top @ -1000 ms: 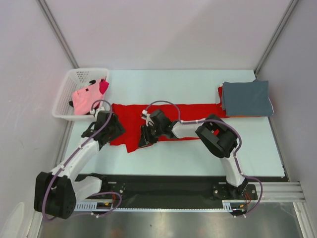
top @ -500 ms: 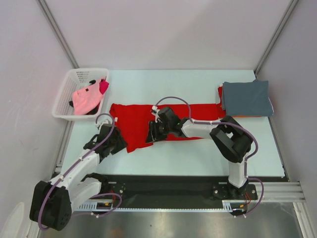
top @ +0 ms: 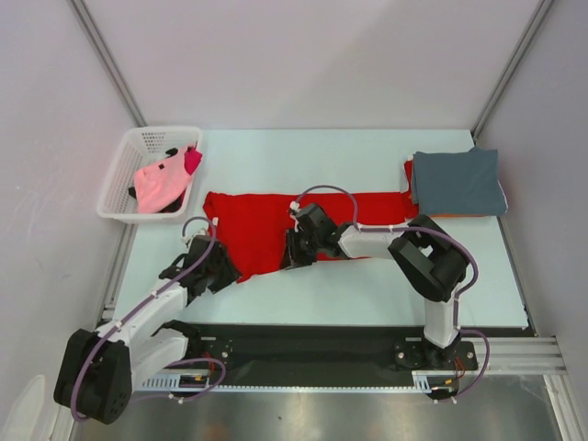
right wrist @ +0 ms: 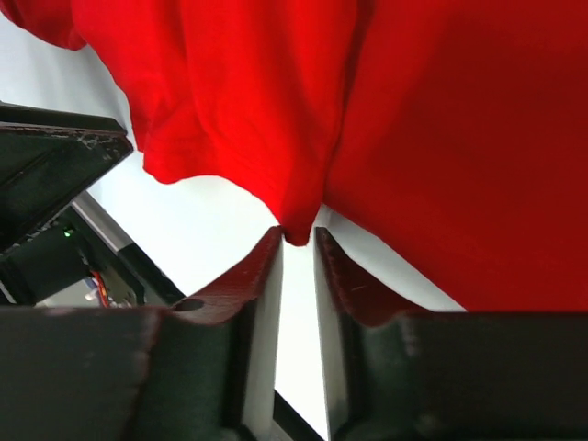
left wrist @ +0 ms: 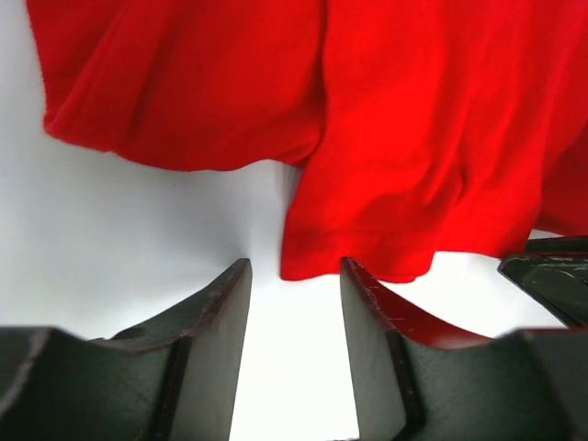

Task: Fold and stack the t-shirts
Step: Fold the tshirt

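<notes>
The plain red t-shirt [top: 253, 220] lies spread across the middle of the table. It also shows in the left wrist view [left wrist: 413, 138] and the right wrist view [right wrist: 441, 138]. My left gripper [top: 219, 266] is open and empty at the shirt's near left corner, with the hem just beyond its tips [left wrist: 294, 266]. My right gripper [top: 296, 250] sits at the shirt's near edge, its jaws still slightly open around a small fold of red cloth [right wrist: 296, 234]. A folded grey-blue t-shirt [top: 457, 182] lies at the back right on a red-orange one [top: 407, 176].
A white lattice basket [top: 124, 165] at the back left holds a pink shirt [top: 161, 182] and a magenta one [top: 192, 161]. The black base rail [top: 312, 335] runs along the near edge. Grey walls stand on both sides.
My left gripper has drawn back toward the near edge, off the shirt. My right gripper has shifted right, and the shirt's near left flap lies about where it was.
</notes>
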